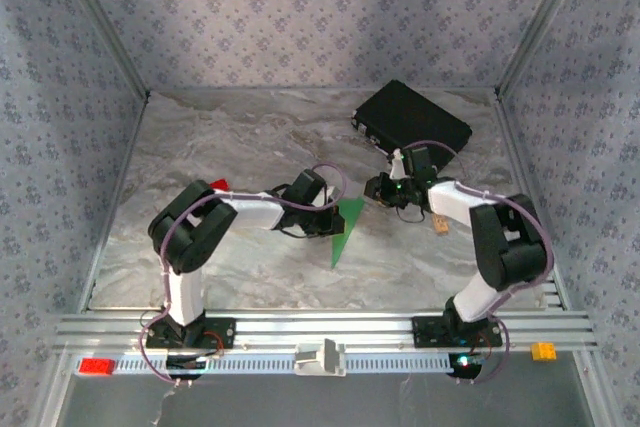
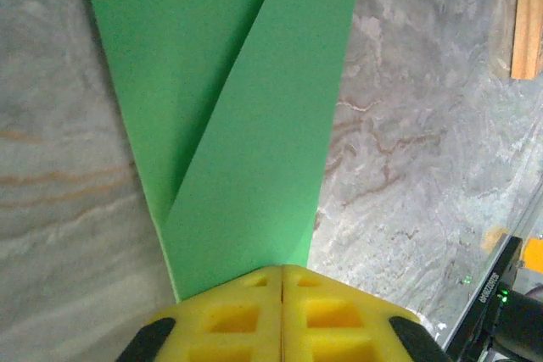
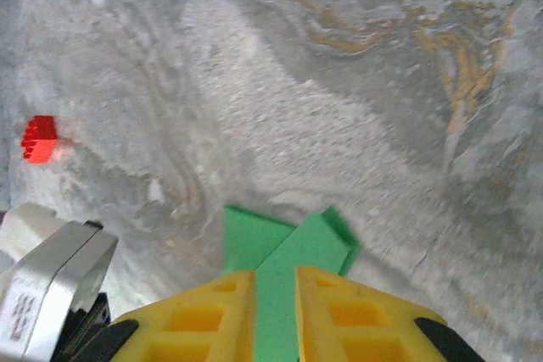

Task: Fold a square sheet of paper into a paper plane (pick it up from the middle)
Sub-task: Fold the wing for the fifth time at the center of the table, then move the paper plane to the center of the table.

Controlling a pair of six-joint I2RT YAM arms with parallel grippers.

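The left arm (image 1: pixel 255 209) reaches rightward, left tool (image 2: pixel 282 281) shut at the edge of the folded green paper (image 1: pixel 345 230); whether it pinches is unclear. The right arm (image 1: pixel 455 197) bends inward, right tool (image 3: pixel 276 281) parted over the paper's wide far end. The paper lies mid-table (image 1: pixel 230 137), its long axis running near to far, tip nearest.

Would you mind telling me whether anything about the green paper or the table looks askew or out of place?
The green paper looks unevenly folded. At its end by the right gripper, two layers cross at an angle and their corners do not line up. Nothing looks spilled or torn.
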